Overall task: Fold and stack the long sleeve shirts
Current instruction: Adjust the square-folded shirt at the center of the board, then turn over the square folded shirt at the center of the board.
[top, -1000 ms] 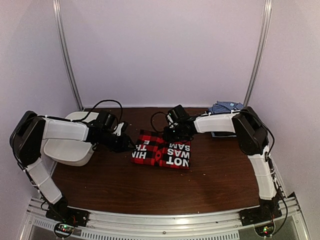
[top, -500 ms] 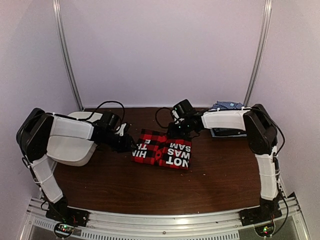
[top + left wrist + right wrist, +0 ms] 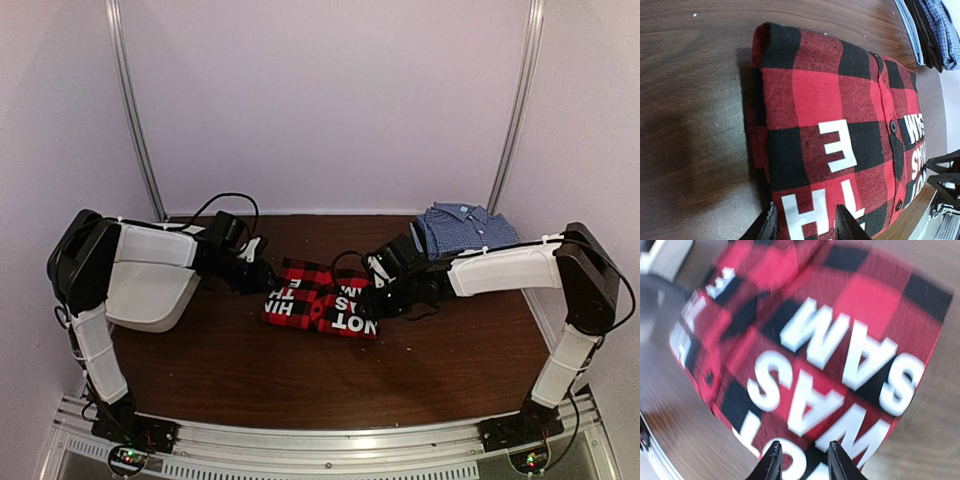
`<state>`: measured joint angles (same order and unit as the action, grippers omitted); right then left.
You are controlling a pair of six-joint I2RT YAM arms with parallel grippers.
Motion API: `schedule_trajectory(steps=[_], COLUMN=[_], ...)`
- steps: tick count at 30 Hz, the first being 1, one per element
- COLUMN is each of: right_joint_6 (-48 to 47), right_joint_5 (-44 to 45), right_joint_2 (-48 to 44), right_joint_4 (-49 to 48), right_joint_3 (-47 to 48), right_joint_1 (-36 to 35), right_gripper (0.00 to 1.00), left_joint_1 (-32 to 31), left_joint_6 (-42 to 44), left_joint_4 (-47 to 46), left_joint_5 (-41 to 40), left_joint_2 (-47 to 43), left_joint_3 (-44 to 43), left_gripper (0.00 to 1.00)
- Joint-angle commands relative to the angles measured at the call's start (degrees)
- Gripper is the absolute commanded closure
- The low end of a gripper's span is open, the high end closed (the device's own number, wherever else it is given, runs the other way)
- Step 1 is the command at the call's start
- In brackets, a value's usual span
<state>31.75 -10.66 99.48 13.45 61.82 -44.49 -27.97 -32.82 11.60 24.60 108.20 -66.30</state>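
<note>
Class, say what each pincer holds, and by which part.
Nothing looks held. The plaid shirt lies flat; the left pincer and right pincer stand open over its opposite ends.

The left arm [image 3: 150, 248] and the right arm [image 3: 505, 268] are alike: smooth white shells cover the long links, bulky black housings form the shoulder, elbow and wrist joints, and each ends below in a black foot, the left base [image 3: 128, 436] and the right base [image 3: 520, 436], where small green and red lights glow. Thin black cables [image 3: 228, 203] loop free off the wrists and run along the white links. The left pincer [image 3: 807, 227] and the right pincer [image 3: 804, 464] each have two narrow dark fingers with pale edges.
</note>
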Motion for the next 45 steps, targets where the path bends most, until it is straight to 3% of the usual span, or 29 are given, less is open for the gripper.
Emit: schedule_trajectory(steps=[1, 15, 26, 35, 45], right_joint_6=[1.7, 2.8, 4.0, 4.3, 3.3], right_joint_5=[-1.0, 0.5, 3.1, 6.1, 6.7], right_joint_2=[-2.5, -3.8, -7.2, -10.9, -9.5], right_joint_4=[-1.3, 0.5, 1.0, 1.4, 0.9], right_joint_3=[-3.9, -12.0, -11.6, -11.7, -9.6], right_joint_1=[-2.4, -2.8, -1.7, 0.8, 1.9], right_gripper=[0.67, 0.68, 0.68, 0.67, 0.67], left_joint_1=[1.0, 1.9, 2.0, 1.5, 0.4], left_joint_6=[2.1, 2.9, 1.9, -0.1, -3.7], left_joint_4=[1.1, 2.0, 2.3, 1.6, -1.6], left_joint_5=[-0.5, 5.2, 6.5, 7.1, 8.2], left_joint_2=[1.1, 5.0, 8.4, 10.4, 8.3], left_joint_3=[-1.9, -2.1, -2.4, -2.9, -1.7], left_gripper=[0.59, 0.58, 0.57, 0.69, 1.0])
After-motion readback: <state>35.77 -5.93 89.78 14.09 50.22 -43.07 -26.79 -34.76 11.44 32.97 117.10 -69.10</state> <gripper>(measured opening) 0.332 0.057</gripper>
